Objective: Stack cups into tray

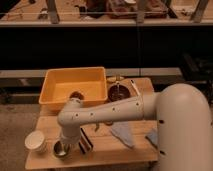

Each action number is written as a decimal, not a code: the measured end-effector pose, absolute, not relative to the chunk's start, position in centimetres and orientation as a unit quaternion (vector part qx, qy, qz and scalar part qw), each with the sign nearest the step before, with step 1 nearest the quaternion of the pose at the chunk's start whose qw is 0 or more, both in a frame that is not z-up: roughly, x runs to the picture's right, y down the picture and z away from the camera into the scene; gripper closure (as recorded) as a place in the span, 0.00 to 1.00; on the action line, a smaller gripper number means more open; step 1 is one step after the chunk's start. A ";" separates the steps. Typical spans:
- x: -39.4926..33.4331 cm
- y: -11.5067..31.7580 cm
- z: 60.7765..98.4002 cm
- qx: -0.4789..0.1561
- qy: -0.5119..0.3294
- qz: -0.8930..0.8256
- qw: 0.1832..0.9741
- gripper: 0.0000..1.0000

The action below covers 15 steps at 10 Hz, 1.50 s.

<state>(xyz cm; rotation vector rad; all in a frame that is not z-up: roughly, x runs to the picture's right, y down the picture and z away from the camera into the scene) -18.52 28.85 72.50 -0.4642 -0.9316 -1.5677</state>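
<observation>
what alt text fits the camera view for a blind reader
A white robot arm reaches down to a grey tumbler at the table's front left, its pincer there. A white cup stands beside it; the yellow tray sits behind.

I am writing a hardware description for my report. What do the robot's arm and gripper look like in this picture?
The arm is a thick, rounded, off-white tube with smooth shells, widening to a large bulbous segment at the right. Small dark dots run along its side. No loose cables show. The gripper, low over the wooden table, looks off-white and is mostly hidden behind the wrist.
</observation>
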 end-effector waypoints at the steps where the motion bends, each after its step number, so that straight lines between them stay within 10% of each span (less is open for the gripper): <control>1: -18.5 28.8 72.5 -0.202 -0.396 -0.673 0.591 0.99; 15: -26.2 12.5 68.3 -0.041 -0.394 -0.649 0.650 1.00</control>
